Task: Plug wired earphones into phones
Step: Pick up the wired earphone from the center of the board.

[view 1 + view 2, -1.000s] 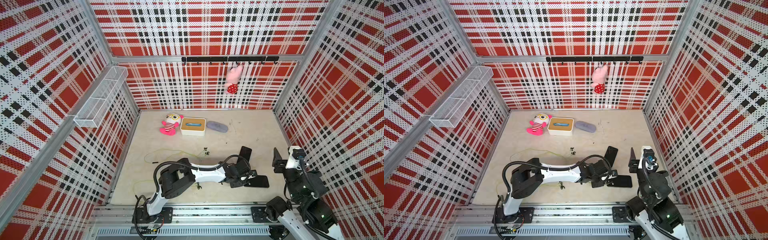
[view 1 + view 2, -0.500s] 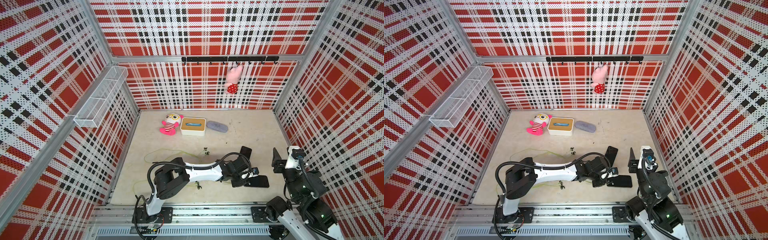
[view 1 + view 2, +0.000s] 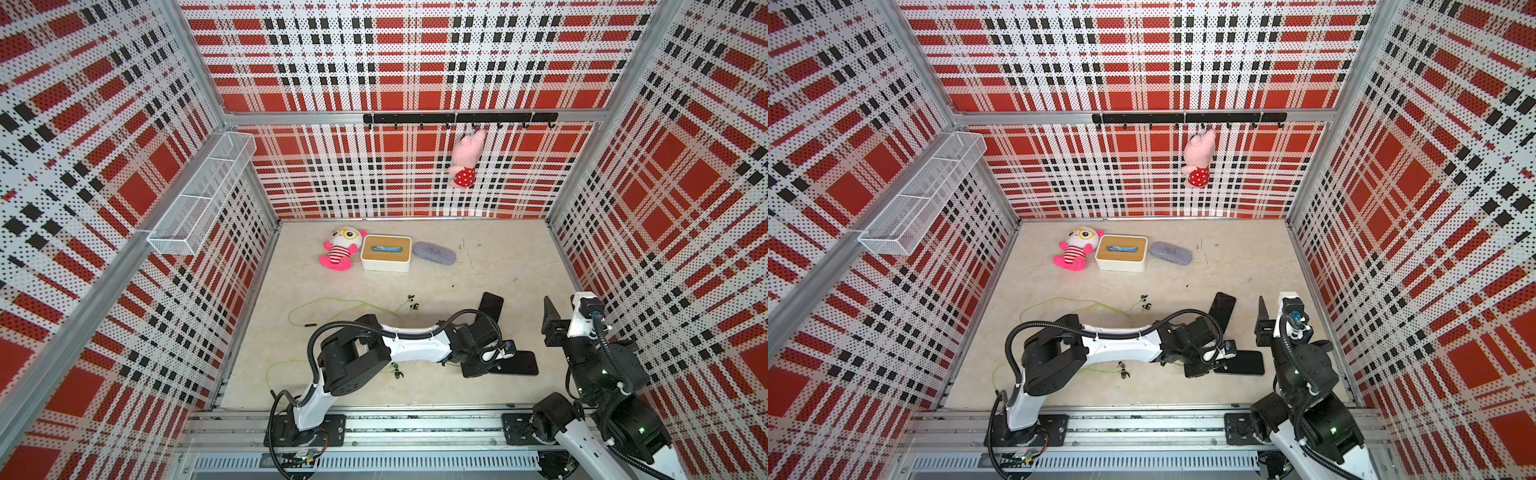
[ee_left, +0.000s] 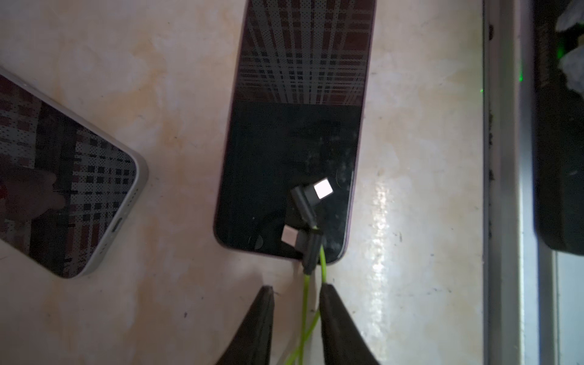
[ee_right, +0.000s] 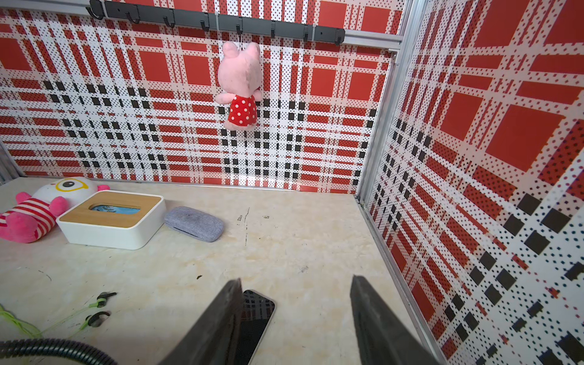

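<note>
Left gripper (image 4: 297, 287) fingers stand apart, the cable (image 4: 305, 300) loose between them; best to pinch close behind the plug (image 4: 311, 246), lying skewed across the phone (image 4: 294, 142) bottom edge, and level it before pushing; right gripper (image 5: 296, 279) hangs apart, empty

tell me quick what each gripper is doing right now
Left gripper: open, jaws either side of the yellow-green earphone cable, not clamped on it.
Right gripper: open, holding nothing.
</note>
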`<act>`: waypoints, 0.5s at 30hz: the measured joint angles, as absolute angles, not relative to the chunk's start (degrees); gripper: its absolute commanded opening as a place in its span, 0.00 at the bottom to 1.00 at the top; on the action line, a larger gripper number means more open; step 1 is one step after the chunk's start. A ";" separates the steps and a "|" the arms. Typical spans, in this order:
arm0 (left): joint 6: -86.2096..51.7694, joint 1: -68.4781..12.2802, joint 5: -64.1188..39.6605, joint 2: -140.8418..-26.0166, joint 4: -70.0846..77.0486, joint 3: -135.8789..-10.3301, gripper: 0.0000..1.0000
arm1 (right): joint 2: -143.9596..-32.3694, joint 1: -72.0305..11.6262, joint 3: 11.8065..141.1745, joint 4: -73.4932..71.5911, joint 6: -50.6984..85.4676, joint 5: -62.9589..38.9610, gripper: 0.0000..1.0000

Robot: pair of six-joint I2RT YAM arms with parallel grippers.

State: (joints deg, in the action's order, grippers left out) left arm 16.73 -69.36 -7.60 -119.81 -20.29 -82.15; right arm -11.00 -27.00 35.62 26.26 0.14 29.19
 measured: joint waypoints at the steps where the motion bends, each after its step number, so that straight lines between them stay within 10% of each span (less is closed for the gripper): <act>1: 16.73 -69.36 -7.55 -119.87 -20.34 -82.24 0.27 | -11.00 -27.00 35.62 26.24 0.14 29.19 0.58; 15: 16.75 -69.47 -7.29 -121.45 -21.28 -82.98 0.24 | -10.96 -27.00 35.62 26.24 0.08 29.19 0.58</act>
